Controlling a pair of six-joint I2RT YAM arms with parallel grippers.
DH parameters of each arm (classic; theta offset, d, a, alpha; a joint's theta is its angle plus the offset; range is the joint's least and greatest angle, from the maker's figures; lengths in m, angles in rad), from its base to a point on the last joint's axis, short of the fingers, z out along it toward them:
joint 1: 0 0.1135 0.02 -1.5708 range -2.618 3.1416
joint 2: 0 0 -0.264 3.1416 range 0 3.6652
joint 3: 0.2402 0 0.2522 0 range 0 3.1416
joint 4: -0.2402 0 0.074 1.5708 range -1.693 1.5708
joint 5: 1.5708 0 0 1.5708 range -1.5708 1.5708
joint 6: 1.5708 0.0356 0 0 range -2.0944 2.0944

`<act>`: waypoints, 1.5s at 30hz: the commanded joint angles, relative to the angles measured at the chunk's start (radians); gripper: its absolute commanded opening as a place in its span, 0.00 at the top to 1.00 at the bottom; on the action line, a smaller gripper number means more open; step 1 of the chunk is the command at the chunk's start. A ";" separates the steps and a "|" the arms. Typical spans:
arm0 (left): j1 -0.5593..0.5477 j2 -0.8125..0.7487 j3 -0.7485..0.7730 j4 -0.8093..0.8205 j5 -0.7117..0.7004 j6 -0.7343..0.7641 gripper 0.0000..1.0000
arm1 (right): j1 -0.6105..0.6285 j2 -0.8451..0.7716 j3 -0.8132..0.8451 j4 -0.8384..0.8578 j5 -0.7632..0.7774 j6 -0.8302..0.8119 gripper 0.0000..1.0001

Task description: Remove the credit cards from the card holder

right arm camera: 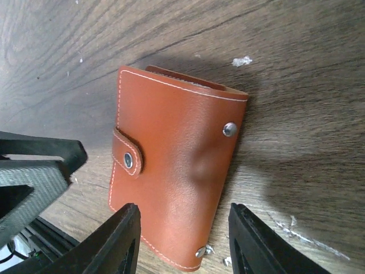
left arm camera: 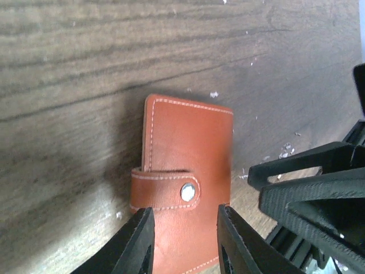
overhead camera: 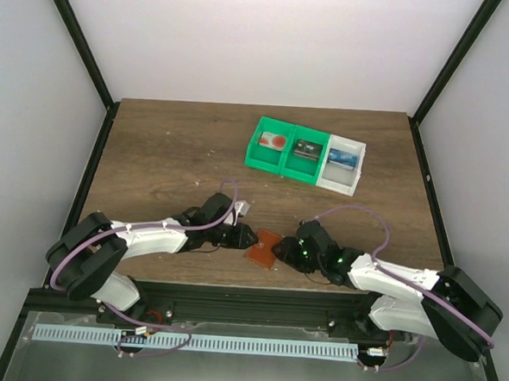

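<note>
The card holder (overhead camera: 262, 247) is a reddish-brown leather wallet lying folded on the wooden table near its front edge, its strap snapped over one edge (left arm camera: 187, 192). My left gripper (overhead camera: 245, 236) stands just left of it and my right gripper (overhead camera: 287, 249) just right. In the left wrist view the left gripper (left arm camera: 184, 210) is open over the holder's (left arm camera: 188, 137) near end. The right gripper (right arm camera: 183, 208) is open too, its jaws straddling the holder (right arm camera: 177, 142) with a gap at one side. Credit cards lie in bins: a white one with a red mark (overhead camera: 273, 142) and a blue one (overhead camera: 343, 159).
A row of bins stands at the back right: two green bins (overhead camera: 284, 162) and one white bin (overhead camera: 348, 184). A dark card (overhead camera: 306, 150) lies in the middle bin. Pale crumbs (right arm camera: 242, 60) dot the wood. Black frame posts run along both table sides.
</note>
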 commanded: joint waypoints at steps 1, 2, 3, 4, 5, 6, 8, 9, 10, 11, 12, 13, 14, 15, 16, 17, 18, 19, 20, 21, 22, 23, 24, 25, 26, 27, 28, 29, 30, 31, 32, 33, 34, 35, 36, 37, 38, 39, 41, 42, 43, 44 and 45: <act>-0.004 0.026 0.045 -0.025 -0.036 0.079 0.68 | 0.004 0.037 -0.023 0.067 0.023 0.032 0.56; -0.004 0.035 0.045 -0.024 -0.031 0.081 0.68 | 0.004 0.050 -0.026 0.077 0.024 0.033 0.56; -0.004 0.046 0.047 -0.022 -0.025 0.083 0.68 | 0.004 0.063 -0.027 0.087 0.027 0.032 0.56; -0.005 0.055 0.047 -0.020 -0.018 0.085 0.68 | 0.004 0.080 -0.028 0.096 0.028 0.028 0.56; -0.005 0.064 0.047 -0.018 -0.015 0.087 0.68 | 0.004 0.096 -0.025 0.100 0.030 0.026 0.57; -0.005 0.072 0.048 -0.019 -0.011 0.088 0.68 | 0.004 0.111 -0.023 0.106 0.033 0.024 0.57; -0.007 0.082 0.048 -0.017 -0.010 0.093 0.68 | 0.004 0.136 -0.026 0.137 0.030 0.015 0.57; -0.007 0.087 0.046 -0.015 -0.011 0.098 0.68 | 0.004 0.147 -0.030 0.155 0.026 0.009 0.57; -0.007 0.092 0.045 -0.014 -0.009 0.099 0.68 | 0.004 0.156 -0.032 0.175 0.023 0.003 0.58; -0.006 0.099 0.045 -0.012 -0.007 0.101 0.69 | 0.004 0.164 -0.033 0.187 0.023 -0.001 0.59; -0.007 0.106 0.044 -0.008 -0.006 0.102 0.69 | 0.004 0.171 -0.032 0.196 0.024 -0.010 0.60; -0.006 0.113 0.044 -0.005 0.001 0.102 0.69 | 0.004 0.173 -0.030 0.201 0.025 -0.016 0.62; -0.007 0.119 0.044 -0.001 0.010 0.100 0.69 | 0.003 0.173 -0.029 0.204 0.026 -0.021 0.66; -0.008 0.123 0.044 0.000 0.015 0.102 0.69 | 0.004 0.172 -0.026 0.207 0.027 -0.028 0.70; -0.008 0.125 0.043 0.000 0.017 0.100 0.70 | 0.004 0.167 -0.024 0.206 0.030 -0.033 0.75; -0.008 0.123 0.044 -0.002 0.017 0.101 0.70 | 0.004 0.159 -0.025 0.207 0.034 -0.038 0.80; -0.009 0.117 0.043 -0.004 0.014 0.101 0.70 | 0.004 0.147 -0.025 0.207 0.037 -0.046 0.87; -0.008 0.111 0.044 -0.005 0.012 0.101 0.70 | 0.003 0.134 -0.025 0.206 0.043 -0.051 0.95; -0.009 0.106 0.044 -0.006 0.009 0.101 0.70 | 0.004 0.120 -0.026 0.199 0.052 -0.054 0.99; -0.009 0.100 0.047 -0.012 0.007 0.101 0.70 | 0.004 0.107 -0.026 0.189 0.060 -0.054 0.99; -0.008 0.094 0.053 -0.021 0.002 0.100 0.70 | 0.004 0.093 -0.027 0.182 0.067 -0.056 0.99; -0.009 0.087 0.056 -0.031 -0.004 0.102 0.70 | 0.003 0.079 -0.028 0.175 0.071 -0.057 0.99; -0.008 0.078 0.063 -0.041 -0.011 0.102 0.70 | 0.004 0.065 -0.031 0.168 0.074 -0.059 1.00; -0.008 0.070 0.069 -0.049 -0.016 0.103 0.70 | 0.004 0.049 -0.032 0.164 0.074 -0.060 0.99; -0.009 0.059 0.073 -0.056 -0.021 0.104 0.70 | 0.004 0.036 -0.037 0.163 0.073 -0.061 0.99; -0.010 0.050 0.080 -0.062 -0.025 0.106 0.70 | 0.004 0.022 -0.040 0.165 0.072 -0.060 0.99; -0.009 0.043 0.086 -0.071 -0.029 0.106 0.70 | 0.004 0.008 -0.044 0.166 0.071 -0.060 0.99; -0.011 0.038 0.094 -0.080 -0.032 0.106 0.70 | 0.004 -0.005 -0.049 0.167 0.072 -0.060 1.00; -0.014 0.033 0.101 -0.089 -0.036 0.107 0.70 | 0.004 -0.016 -0.052 0.168 0.072 -0.061 1.00; -0.015 0.029 0.108 -0.095 -0.039 0.106 0.70 | 0.004 -0.025 -0.054 0.167 0.074 -0.061 1.00; -0.018 0.026 0.113 -0.101 -0.045 0.106 0.70 | 0.004 -0.029 -0.056 0.162 0.081 -0.061 1.00; -0.017 0.023 0.114 -0.102 -0.052 0.104 0.70 | 0.003 -0.031 -0.058 0.155 0.091 -0.059 1.00; -0.018 0.021 0.116 -0.104 -0.058 0.103 0.70 | 0.004 -0.025 -0.057 0.143 0.102 -0.057 0.98; -0.018 0.022 0.116 -0.106 -0.063 0.103 0.70 | 0.004 -0.016 -0.055 0.132 0.105 -0.056 0.94; -0.018 0.027 0.116 -0.106 -0.063 0.104 0.70 | 0.003 -0.007 -0.053 0.128 0.102 -0.058 0.89; -0.018 0.031 0.114 -0.106 -0.063 0.103 0.70 | 0.004 0.003 -0.054 0.128 0.095 -0.062 0.83; -0.017 0.038 0.111 -0.102 -0.058 0.103 0.71 | 0.004 0.011 -0.053 0.129 0.089 -0.063 0.77; -0.017 0.045 0.103 -0.093 -0.051 0.102 0.72 | 0.004 0.018 -0.052 0.130 0.087 -0.062 0.73; -0.017 0.065 0.083 -0.060 -0.029 0.096 0.75 | 0.004 0.032 -0.052 0.134 0.089 -0.056 0.68; -0.018 0.076 0.070 -0.040 -0.017 0.091 0.77 | 0.004 0.041 -0.053 0.137 0.092 -0.057 0.67; -0.018 0.087 0.059 -0.020 -0.001 0.088 0.78 | 0.003 0.049 -0.054 0.145 0.094 -0.057 0.67; -0.017 0.097 0.052 -0.009 0.007 0.085 0.80 | 0.004 0.059 -0.055 0.152 0.095 -0.059 0.67; -0.017 0.106 0.048 -0.003 0.008 0.084 0.82 | 0.004 0.070 -0.055 0.158 0.095 -0.058 0.67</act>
